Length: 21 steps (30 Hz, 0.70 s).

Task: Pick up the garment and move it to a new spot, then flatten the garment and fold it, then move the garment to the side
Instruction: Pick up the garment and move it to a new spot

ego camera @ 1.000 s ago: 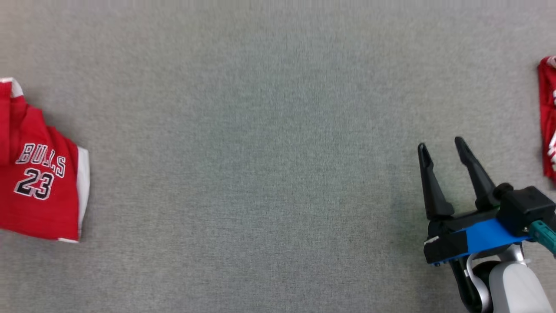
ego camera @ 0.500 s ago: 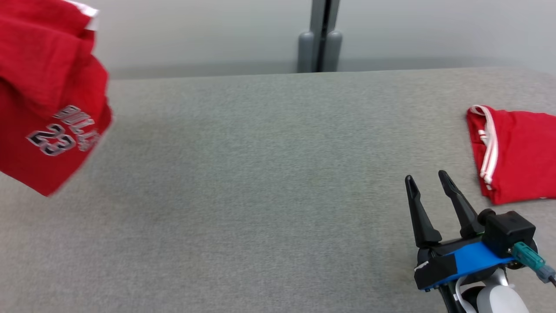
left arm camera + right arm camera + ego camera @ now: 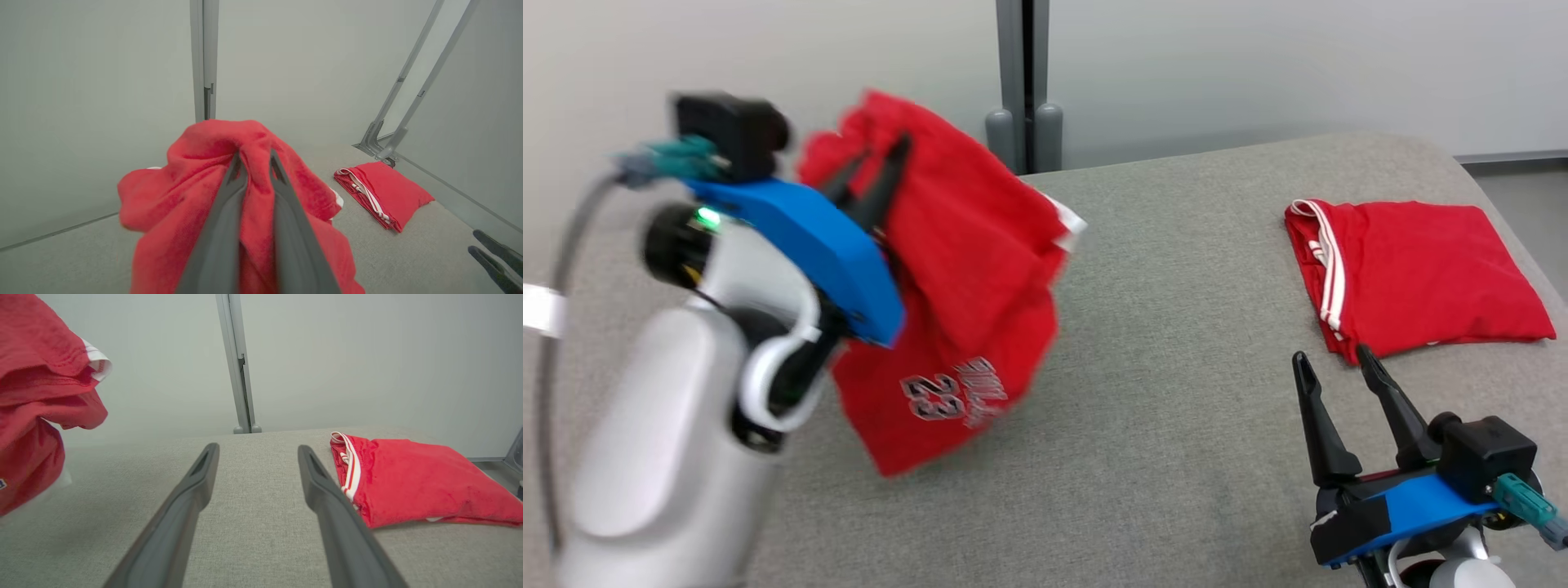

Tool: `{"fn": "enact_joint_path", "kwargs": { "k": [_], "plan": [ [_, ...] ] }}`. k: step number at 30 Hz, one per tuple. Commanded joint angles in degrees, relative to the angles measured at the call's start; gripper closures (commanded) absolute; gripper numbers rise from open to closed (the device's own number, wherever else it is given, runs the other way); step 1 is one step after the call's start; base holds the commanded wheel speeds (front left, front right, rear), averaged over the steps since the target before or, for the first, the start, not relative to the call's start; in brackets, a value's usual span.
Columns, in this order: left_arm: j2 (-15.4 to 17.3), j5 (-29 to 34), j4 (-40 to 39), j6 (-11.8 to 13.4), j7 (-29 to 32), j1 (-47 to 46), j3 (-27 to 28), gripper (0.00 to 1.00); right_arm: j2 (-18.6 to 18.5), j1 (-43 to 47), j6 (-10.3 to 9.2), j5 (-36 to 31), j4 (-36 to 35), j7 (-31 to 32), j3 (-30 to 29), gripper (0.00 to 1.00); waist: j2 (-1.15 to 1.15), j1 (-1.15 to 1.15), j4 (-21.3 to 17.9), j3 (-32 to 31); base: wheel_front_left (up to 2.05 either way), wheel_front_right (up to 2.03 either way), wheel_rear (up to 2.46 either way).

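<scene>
The left gripper (image 3: 878, 167) has its fingers narrowed on a bunched fold of the garment (image 3: 964, 269), a red jersey with white trim and the number 23. It holds the jersey in the air over the left part of the grey table (image 3: 1176, 425). The cloth hangs crumpled below the fingers, and its lowest corner looks close to the surface, though the blur hides whether it touches. The right gripper (image 3: 1330, 357) sits low at the near right with its fingers spread wide and nothing between them. Just beyond it, at the far right, lies a folded red piece (image 3: 1413, 278), well apart from the held jersey.

The step in hand appears to be the first one, carrying the garment to a new spot. The next move probably calls for lowering it onto the bare middle of the table, away from the folded piece. Once it is released there, both grippers could spread it flat.
</scene>
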Motion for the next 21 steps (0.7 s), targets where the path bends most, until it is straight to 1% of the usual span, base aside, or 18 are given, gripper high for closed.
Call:
{"fn": "enact_joint_path", "kwargs": {
  "k": [1, 4, 7, 11, 12, 13, 14, 18, 21],
  "plan": [
    [-1.4, 0.0, 1.5, -0.6, -1.0, 1.4, -1.0, 1.00, 0.0, 0.8, 0.01, 0.5, -0.3, 0.1, -0.1, 0.00, 0.00, 0.01, -0.6, 0.4, 0.00, 0.00, 0.00],
    [-4.8, 0.7, 6.8, -1.3, -3.9, 3.0, -3.8, 1.00, 0.1, 0.7, 0.01, 0.5, -0.7, 0.0, -0.1, 0.00, 0.00, 0.01, -1.4, 1.1, 0.00, 0.00, 0.00],
    [-7.9, 1.7, 13.2, -1.5, -7.4, 4.0, -5.8, 1.00, 0.0, 0.2, 0.01, 0.6, -0.8, -0.1, 0.0, 0.00, 0.00, 0.01, -2.0, 1.8, 0.00, 0.00, 0.00],
    [-10.9, 3.1, 21.7, -1.4, -11.7, 5.0, -7.7, 1.00, 0.1, -0.2, 0.01, 0.8, -0.5, -0.3, 0.3, 0.00, 0.00, 0.01, -2.3, 2.3, 0.00, 0.00, 0.00],
    [-11.4, 3.7, 23.7, -1.3, -12.4, 5.1, -8.2, 0.79, 0.1, -0.2, 0.01, 0.9, -0.4, -0.3, 0.5, 0.00, 0.00, 0.01, -2.3, 2.3, 0.00, 0.00, 0.00],
    [-11.9, 3.8, 25.5, -1.4, -12.7, 5.3, -8.8, 0.50, 0.1, -0.3, 0.01, 1.0, -0.4, -0.3, 0.4, 0.00, 0.00, 0.01, -2.2, 2.4, 0.00, 0.00, 0.00],
    [-12.4, 3.5, 26.9, -1.5, -13.1, 5.5, -9.0, 0.00, 0.1, -0.4, 0.01, 1.1, -0.3, -0.4, 0.4, 0.00, 0.00, 0.01, -2.1, 2.5, 0.00, 0.00, 0.00],
    [-14.1, 2.5, 30.0, -1.8, -16.0, 5.8, -8.8, 0.00, 0.0, -0.7, 0.01, 0.9, -0.3, -0.6, -0.3, 0.00, 0.00, 0.01, -0.7, 2.5, 0.00, 0.00, 0.00],
    [-14.8, 0.8, 29.8, -2.1, -19.7, 6.8, -7.4, 0.00, 0.1, -0.7, 0.01, 0.6, -0.4, -0.6, -0.4, 0.00, 0.00, 0.01, 0.8, 2.1, 0.00, 0.00, 0.00]
  ]
}}
